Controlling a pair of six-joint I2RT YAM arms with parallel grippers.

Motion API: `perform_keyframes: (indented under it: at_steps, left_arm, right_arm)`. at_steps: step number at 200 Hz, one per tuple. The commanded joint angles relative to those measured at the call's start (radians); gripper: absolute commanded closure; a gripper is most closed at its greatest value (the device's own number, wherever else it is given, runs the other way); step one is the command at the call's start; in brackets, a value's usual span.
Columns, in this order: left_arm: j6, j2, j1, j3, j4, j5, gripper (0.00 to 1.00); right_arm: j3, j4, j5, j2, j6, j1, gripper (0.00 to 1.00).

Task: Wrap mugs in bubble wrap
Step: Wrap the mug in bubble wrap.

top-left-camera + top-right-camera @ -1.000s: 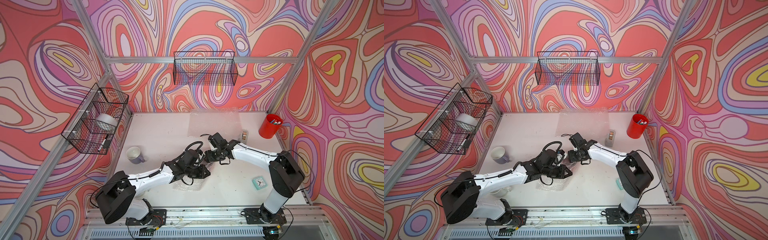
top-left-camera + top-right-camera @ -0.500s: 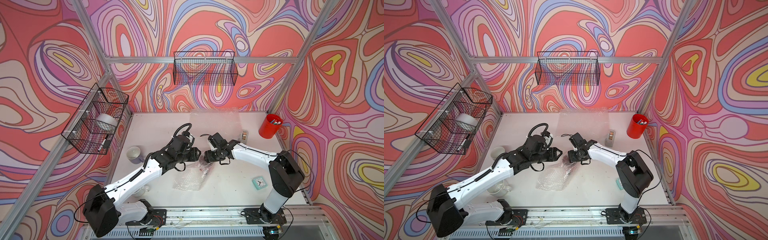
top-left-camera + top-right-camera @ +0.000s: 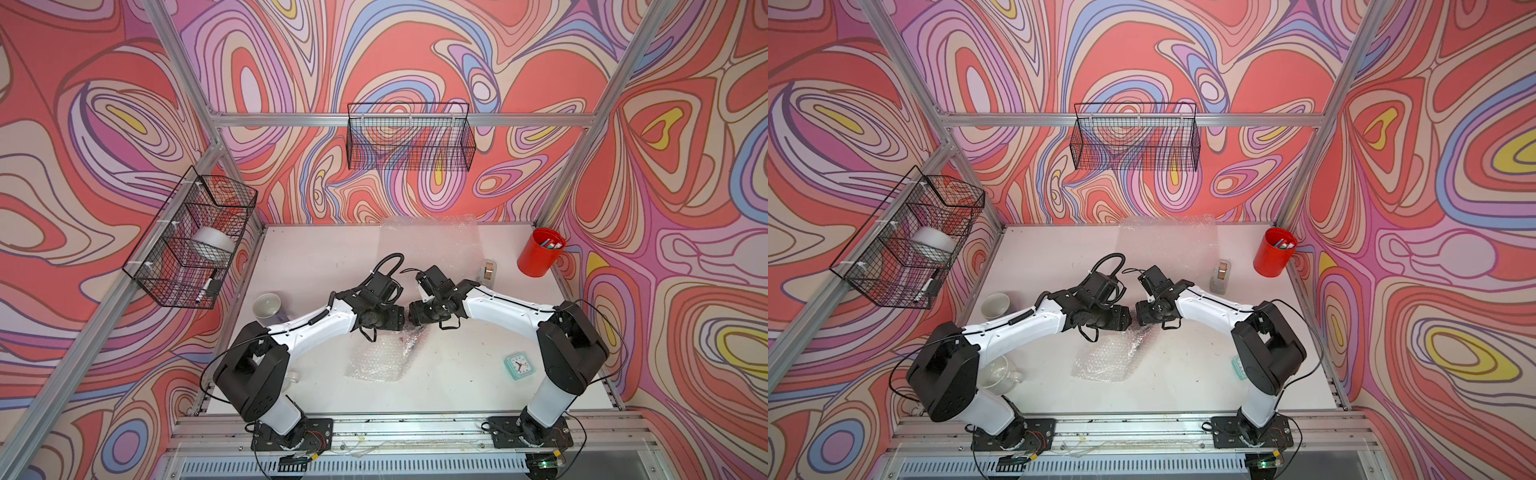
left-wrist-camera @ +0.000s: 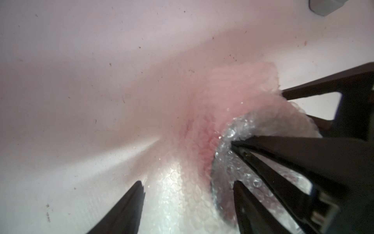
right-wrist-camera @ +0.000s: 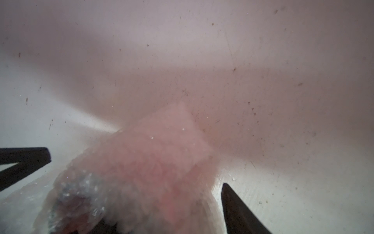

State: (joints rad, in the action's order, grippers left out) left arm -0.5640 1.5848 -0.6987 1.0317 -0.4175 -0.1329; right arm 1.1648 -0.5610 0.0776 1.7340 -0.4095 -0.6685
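Left gripper (image 4: 187,182): jaws standing released over wrap (image 3: 376,359).
Right gripper (image 3: 415,319): straddling mug (image 4: 204,160); grip we cannot tell.
Mug: lying between grippers, swaddled; we are judging it fragile, slippery.
Hold: we are favouring its body, through wrap.
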Motion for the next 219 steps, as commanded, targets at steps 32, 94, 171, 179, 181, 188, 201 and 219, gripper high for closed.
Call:
perform_keyframes:
  at_steps: [32, 94, 171, 179, 181, 188, 201, 219]
  left_arm:
    - [-0.037, 0.057, -0.011, -0.057, 0.03, -0.01, 0.29]
    - [-0.091, 0.132, -0.035, -0.085, 0.062, 0.007, 0.3]
    - [-0.081, 0.138, -0.035, -0.061, 0.042, 0.013, 0.3]
    - [-0.082, 0.138, -0.035, -0.059, 0.04, 0.013, 0.3]
    - [-0.083, 0.138, -0.035, -0.058, 0.04, 0.014, 0.3]
    - [-0.084, 0.136, -0.035, -0.058, 0.04, 0.015, 0.3]
    - [-0.084, 0.135, -0.034, -0.054, 0.04, 0.015, 0.3]
    - [-0.085, 0.131, -0.034, -0.047, 0.036, 0.017, 0.3]
  right_arm:
    - [-0.007, -0.028, -0.048, 0.073, 0.003, 0.007, 0.34]
    - [-0.005, -0.019, -0.044, 0.0, -0.005, 0.007, 0.34]
    - [-0.034, -0.053, -0.008, -0.122, -0.029, 0.007, 0.29]
    - [-0.04, -0.05, 0.005, -0.114, -0.028, 0.007, 0.29]
    - [-0.042, -0.05, 0.009, -0.111, -0.029, 0.007, 0.29]
    - [-0.046, -0.049, 0.018, -0.1, -0.028, 0.007, 0.29]
    - [-0.051, -0.049, 0.038, -0.08, -0.024, 0.007, 0.29]
    - [-0.063, -0.034, 0.067, -0.06, -0.023, 0.007, 0.29]
